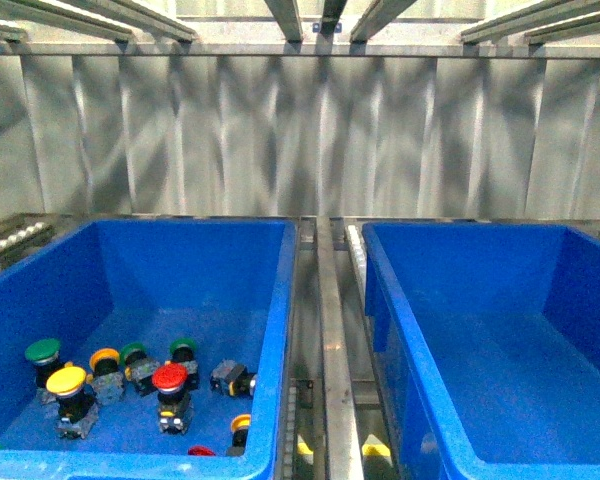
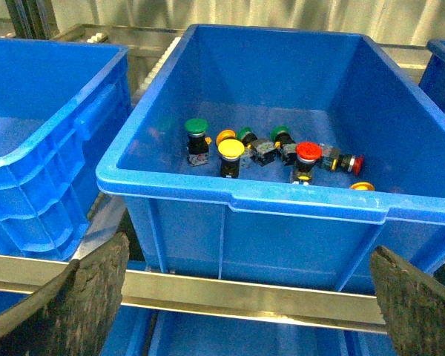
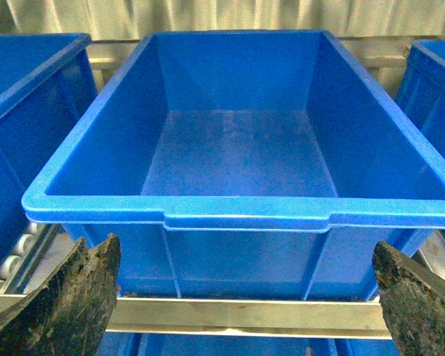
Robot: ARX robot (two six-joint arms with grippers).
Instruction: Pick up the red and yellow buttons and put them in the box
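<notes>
Front view: nearest is the left bin's rim (image 1: 130, 463). Inside it, a red button (image 1: 170, 378) sits at 3 o'clock from a yellow button (image 1: 66, 381). The box (image 1: 500, 300) stands at 3 o'clock, across a metal rail (image 1: 336, 340).

Left wrist view: the left gripper (image 2: 248, 248) is spread wide, holding nothing, facing the button bin.

Right wrist view: the right gripper (image 3: 245, 245) is equally wide, facing the box.

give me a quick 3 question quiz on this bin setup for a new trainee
1. True or false: no buttons lie in the right blue bin.
2. Multiple choice: the upright red button stands A) in the left blue bin, B) in the right blue bin, C) on the metal rail between the bins.
3. Fill in: the left end effector and the right end effector are both ___.
Key: 1 true; 2 A; 3 open.
</notes>
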